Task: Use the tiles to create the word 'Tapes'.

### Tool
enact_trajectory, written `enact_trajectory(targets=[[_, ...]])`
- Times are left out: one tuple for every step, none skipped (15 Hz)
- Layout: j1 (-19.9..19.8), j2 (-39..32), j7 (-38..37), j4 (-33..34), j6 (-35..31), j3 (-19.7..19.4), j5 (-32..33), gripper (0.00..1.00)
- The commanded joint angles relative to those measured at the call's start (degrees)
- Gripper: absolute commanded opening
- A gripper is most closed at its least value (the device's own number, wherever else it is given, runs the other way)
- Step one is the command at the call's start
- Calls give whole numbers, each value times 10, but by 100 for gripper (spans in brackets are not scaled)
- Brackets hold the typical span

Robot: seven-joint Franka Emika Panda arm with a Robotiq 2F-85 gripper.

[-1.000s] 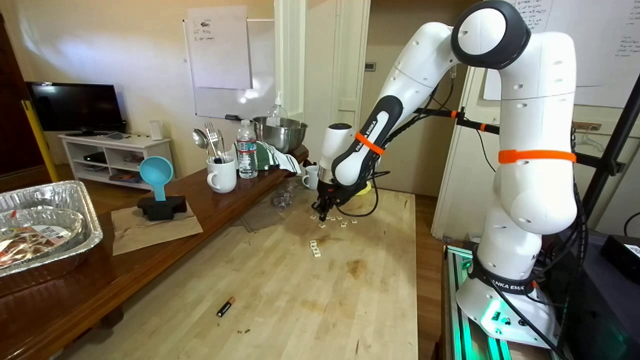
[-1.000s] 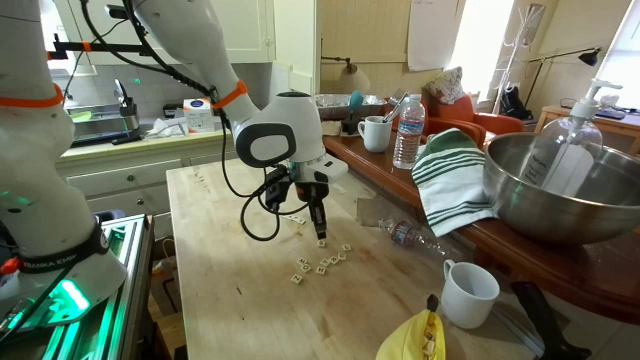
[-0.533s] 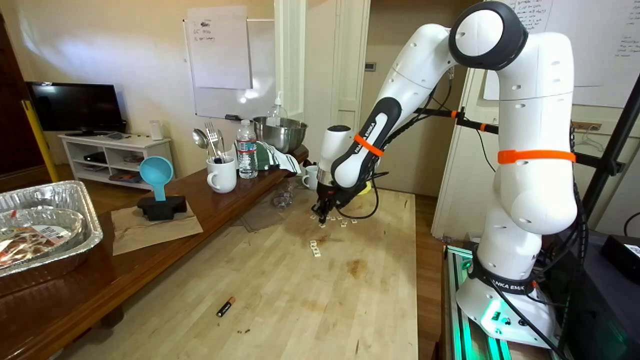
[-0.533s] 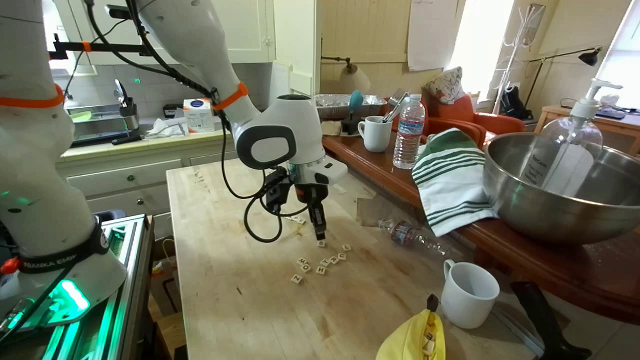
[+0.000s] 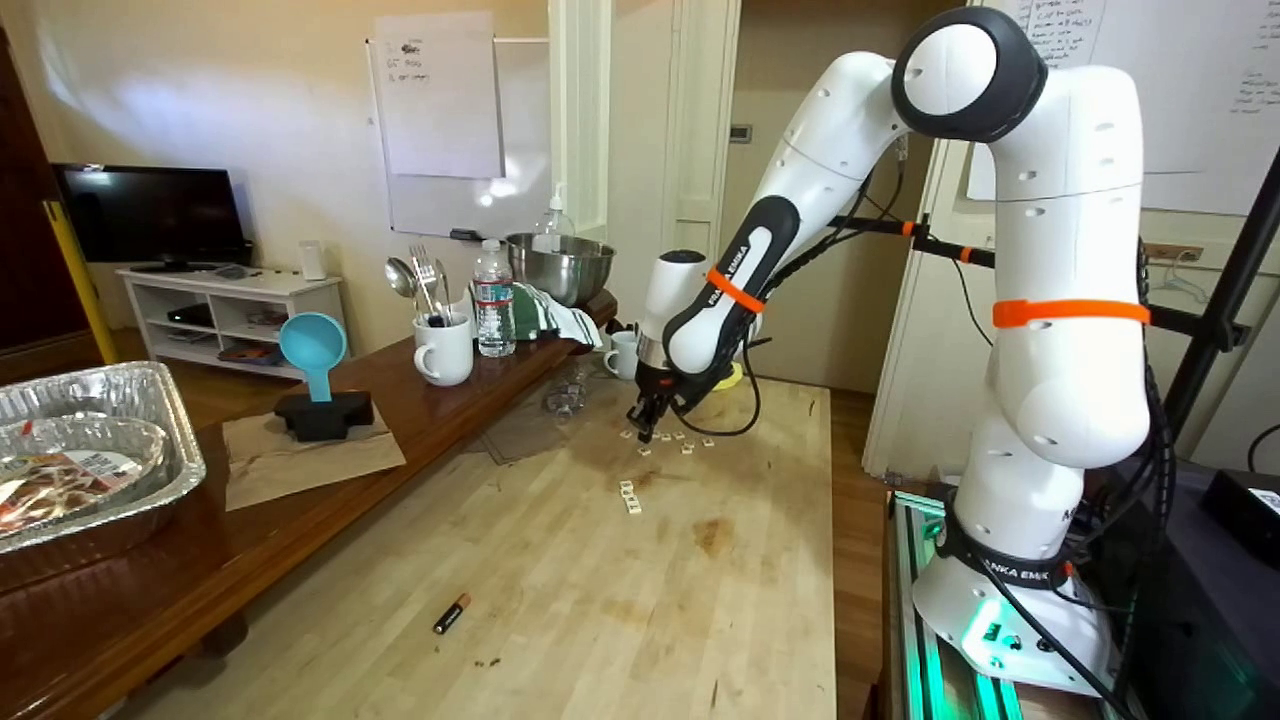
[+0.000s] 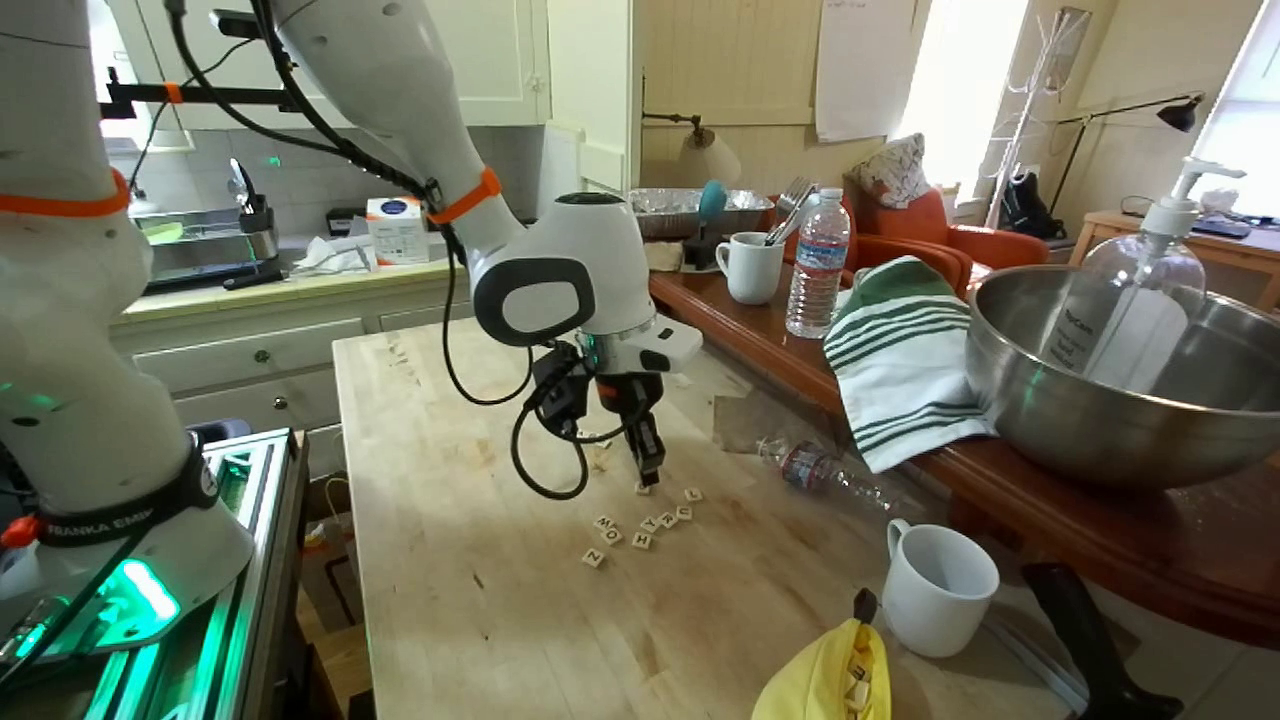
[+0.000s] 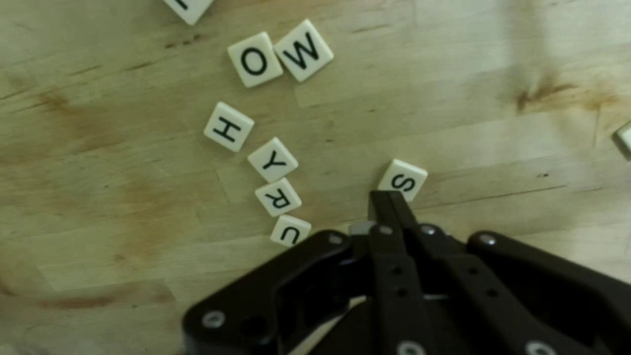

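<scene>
- Many small, flat, square tiles lie on the wooden surface.
- I see they are creamy white with black letters.
- My tool is squeezed closed, its tip near the S tile.

The pale butcher-block table, marked with brown stains, carries scattered letter tiles, O and W side by side among them, a short row of tiles, a copper-topped battery, a plastic bottle on its side, an upright white mug and a yellow banana-shaped pouch.
</scene>
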State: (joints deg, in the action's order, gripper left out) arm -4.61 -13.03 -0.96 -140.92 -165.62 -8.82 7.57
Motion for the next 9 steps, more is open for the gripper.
enact_trajectory(targets=[[-16, -22, 40, 5, -20, 14, -16, 0], [-18, -23, 45, 5, -21, 16, -18, 0], [-20, -25, 50, 4, -22, 18, -19, 0], [-21, -26, 54, 4, -23, 20, -21, 0], [-22, -29, 57, 5, -25, 21, -21, 0], [-23, -31, 60, 5, -25, 22, -22, 0], [-24, -31, 63, 6, -25, 24, -23, 0], [-24, -31, 65, 5, -23, 25, -24, 0], [-24, -31, 68, 5, -20, 26, -24, 0]])
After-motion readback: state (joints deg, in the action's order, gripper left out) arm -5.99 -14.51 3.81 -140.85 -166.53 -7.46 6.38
